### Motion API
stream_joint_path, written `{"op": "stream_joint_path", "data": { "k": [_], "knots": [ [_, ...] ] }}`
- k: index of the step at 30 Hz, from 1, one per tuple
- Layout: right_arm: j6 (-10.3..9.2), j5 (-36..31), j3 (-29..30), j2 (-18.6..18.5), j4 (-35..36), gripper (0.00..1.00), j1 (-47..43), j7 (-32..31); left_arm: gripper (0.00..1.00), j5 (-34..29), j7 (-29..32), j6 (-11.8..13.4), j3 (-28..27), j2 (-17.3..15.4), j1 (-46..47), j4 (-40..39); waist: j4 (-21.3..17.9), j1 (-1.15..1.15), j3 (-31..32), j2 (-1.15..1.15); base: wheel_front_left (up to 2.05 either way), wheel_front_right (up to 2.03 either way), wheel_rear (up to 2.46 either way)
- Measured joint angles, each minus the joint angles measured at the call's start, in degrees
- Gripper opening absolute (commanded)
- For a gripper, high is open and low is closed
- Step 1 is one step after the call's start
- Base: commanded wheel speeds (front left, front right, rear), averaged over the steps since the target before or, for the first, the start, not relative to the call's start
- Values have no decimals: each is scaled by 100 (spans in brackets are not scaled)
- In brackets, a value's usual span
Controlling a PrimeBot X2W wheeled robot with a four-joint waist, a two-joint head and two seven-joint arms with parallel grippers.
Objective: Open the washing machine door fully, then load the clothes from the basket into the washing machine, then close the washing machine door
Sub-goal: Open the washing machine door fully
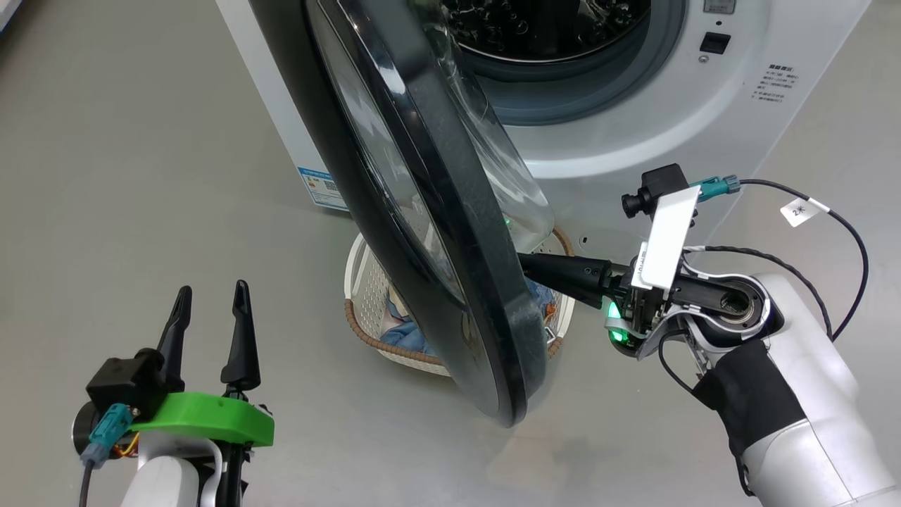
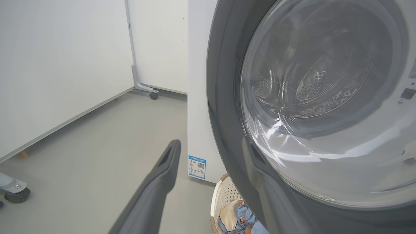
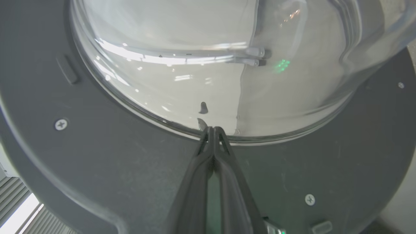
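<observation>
The washing machine (image 1: 633, 134) stands at the top with its steel drum (image 1: 549, 28) exposed. The washing machine door (image 1: 450, 232) hangs partly open and edge-on, its glass bowl (image 3: 195, 48) bulging from the grey inner rim (image 3: 113, 156). My right gripper (image 1: 524, 264) is shut, its tips (image 3: 213, 130) pressed to the door's inner side at the foot of the bowl, holding nothing. Below the door sits the basket (image 1: 366, 282) with light blue clothes (image 1: 405, 338) in it, half hidden by the door. My left gripper (image 1: 213, 290) is open at the lower left, apart from the door's outer face (image 2: 227, 97).
Grey floor (image 1: 141, 141) surrounds the machine. A blue label (image 2: 197, 166) marks the washer's side. White wall panels on casters (image 2: 153, 95) stand beyond it, and another caster (image 2: 16, 193) sits at the left. My right forearm (image 1: 788, 394) reaches in from the lower right.
</observation>
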State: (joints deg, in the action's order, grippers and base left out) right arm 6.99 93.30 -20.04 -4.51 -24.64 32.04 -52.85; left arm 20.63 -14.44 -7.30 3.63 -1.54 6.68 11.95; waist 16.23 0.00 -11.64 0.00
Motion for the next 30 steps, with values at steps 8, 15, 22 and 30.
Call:
{"op": "stream_joint_path", "data": {
  "k": [8, 15, 22, 30],
  "knots": [
    [0, 147, -185, 36, -15, 0, -130, 0, 100, 0, 0, 0, -54, 0, -94, 26, 58, 0, 164, 0, 0, 0, 0],
    [0, 483, -460, 46, 23, 0, -292, 27, 100, 0, 0, 0, -64, -1, -160, 33, 89, 0, 355, 0, 0, 0, 0],
    [0, 711, -720, 65, 116, 0, -333, 87, 100, 0, 0, 0, -75, -3, -224, 41, 127, 0, 473, 0, 0, 0, 0],
    [0, 896, -959, 67, 197, 0, -358, 188, 100, 0, 0, 0, -121, -4, -304, 40, 161, 0, 557, 0, 0, 0, 0]
  ]
}}
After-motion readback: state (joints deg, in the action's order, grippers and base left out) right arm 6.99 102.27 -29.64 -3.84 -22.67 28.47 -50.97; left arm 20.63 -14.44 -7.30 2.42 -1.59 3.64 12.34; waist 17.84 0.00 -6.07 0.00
